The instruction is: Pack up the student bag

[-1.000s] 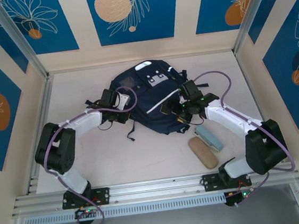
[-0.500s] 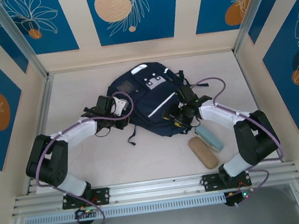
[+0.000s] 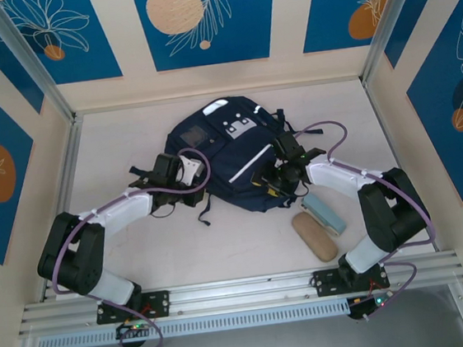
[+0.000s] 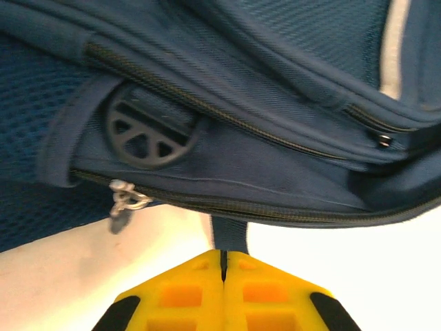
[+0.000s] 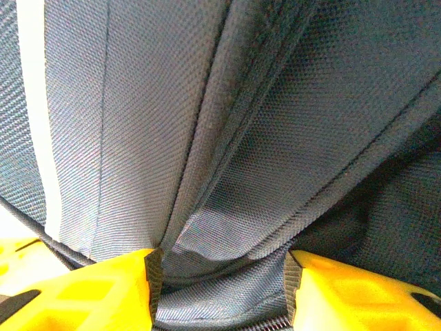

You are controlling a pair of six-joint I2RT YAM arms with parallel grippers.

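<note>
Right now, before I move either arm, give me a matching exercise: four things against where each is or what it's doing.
Things:
1 left pincer
2 right pincer
3 tan case
4 teal case

Places or states:
A just beyond the tan case, nearer the bag
B shut on nothing
C nearest the front rail
D around a fold of bag fabric

Pairs: 1-B, 2-D, 3-C, 4-A

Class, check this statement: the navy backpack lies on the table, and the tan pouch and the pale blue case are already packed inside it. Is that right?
No. The top external view shows the tan pouch and the pale blue case lying on the table beside the navy backpack, not inside it. The backpack does lie on the table.
</note>
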